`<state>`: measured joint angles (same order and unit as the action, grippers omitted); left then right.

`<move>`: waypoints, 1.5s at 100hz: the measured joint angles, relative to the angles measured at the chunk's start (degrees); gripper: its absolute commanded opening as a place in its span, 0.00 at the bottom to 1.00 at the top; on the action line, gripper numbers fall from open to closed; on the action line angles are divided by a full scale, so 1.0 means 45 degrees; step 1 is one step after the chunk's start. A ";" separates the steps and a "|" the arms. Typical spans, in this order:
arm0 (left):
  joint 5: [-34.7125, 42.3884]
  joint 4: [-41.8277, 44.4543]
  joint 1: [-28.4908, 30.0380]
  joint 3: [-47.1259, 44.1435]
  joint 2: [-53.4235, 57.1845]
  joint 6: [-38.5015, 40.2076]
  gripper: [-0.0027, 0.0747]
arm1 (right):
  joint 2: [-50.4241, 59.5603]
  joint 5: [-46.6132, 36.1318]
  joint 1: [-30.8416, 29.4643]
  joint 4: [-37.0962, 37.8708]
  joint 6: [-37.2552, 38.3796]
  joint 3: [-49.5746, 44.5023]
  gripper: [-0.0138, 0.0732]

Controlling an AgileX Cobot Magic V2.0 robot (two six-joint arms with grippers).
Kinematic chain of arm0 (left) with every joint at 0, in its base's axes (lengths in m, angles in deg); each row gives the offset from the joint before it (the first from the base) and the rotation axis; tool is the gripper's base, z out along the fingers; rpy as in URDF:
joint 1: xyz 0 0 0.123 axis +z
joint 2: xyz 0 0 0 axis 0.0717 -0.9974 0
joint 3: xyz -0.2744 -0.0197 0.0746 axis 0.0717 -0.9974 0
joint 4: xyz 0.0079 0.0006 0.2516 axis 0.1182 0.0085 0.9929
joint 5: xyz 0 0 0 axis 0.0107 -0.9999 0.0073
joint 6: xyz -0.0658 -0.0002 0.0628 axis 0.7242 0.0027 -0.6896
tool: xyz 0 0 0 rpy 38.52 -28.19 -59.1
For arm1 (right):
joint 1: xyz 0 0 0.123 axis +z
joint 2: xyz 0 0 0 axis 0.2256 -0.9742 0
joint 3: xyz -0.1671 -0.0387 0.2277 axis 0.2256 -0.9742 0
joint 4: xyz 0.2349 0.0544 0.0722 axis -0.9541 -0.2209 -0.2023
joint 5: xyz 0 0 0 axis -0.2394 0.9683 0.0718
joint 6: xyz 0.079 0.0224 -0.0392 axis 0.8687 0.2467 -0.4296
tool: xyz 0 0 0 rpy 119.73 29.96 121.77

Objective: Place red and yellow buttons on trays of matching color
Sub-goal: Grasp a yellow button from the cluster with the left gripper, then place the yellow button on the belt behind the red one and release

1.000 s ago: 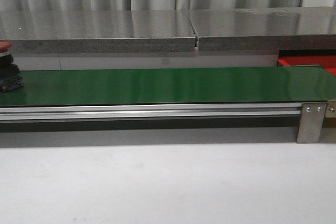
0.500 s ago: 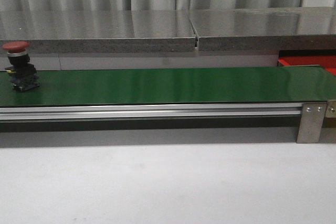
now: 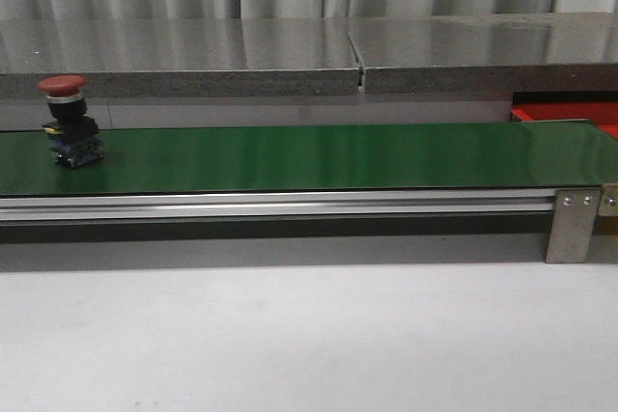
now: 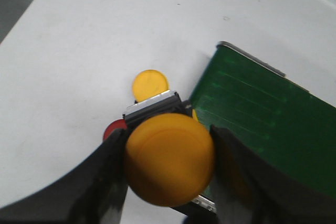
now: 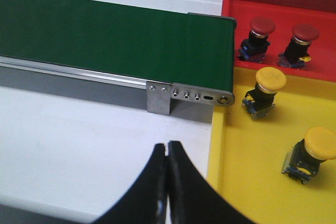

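Standing red button [image 3: 68,121] on green belt [image 3: 319,156]

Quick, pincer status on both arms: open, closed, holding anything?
Left pincer: closed on a yellow button.
Right pincer: closed, holding nothing.

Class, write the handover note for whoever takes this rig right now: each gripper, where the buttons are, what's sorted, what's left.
Left gripper: shut on a yellow button, by the belt's end.
Right gripper: shut, empty, above the table near the trays.
Done: two red buttons in the red tray; two yellow ones in the yellow tray.
Left: a red button upright on the belt's left part; a yellow cap and a red one below the left gripper.
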<state>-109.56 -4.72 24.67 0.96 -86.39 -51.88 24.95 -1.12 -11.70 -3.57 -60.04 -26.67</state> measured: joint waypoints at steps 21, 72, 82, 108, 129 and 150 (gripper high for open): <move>-0.0245 0.0000 -0.1200 0.0029 -0.0639 -0.0278 0.27 | 0.0000 0.0000 0.0000 0.0000 0.0000 0.0000 0.08; -0.0495 -0.0054 -0.2102 0.0029 -0.2418 -0.0381 0.70 | 0.0000 0.0000 0.0000 0.0000 0.0000 0.0000 0.08; -0.0437 -0.0073 -0.2102 0.0029 -0.2437 -0.0381 0.77 | 0.0000 0.0000 0.0000 0.0000 0.0000 0.0000 0.08; 0.0119 -0.0669 -0.2443 0.0029 -0.1516 -0.1415 0.71 | 0.0000 0.0000 0.0000 0.0000 0.0000 0.0000 0.08; 0.0169 -0.0843 -0.3889 0.0029 -0.0269 -0.2430 0.03 | 0.0000 0.0000 0.0000 0.0000 0.0000 0.0000 0.08; 0.0169 -0.0899 -0.5790 0.0029 0.0455 -0.2700 0.01 | 0.0000 0.0000 0.0000 0.0000 0.0000 0.0000 0.08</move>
<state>-108.80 -8.77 -1.38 1.09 -84.34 -64.04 24.95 -1.12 -11.70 -3.57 -60.04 -26.67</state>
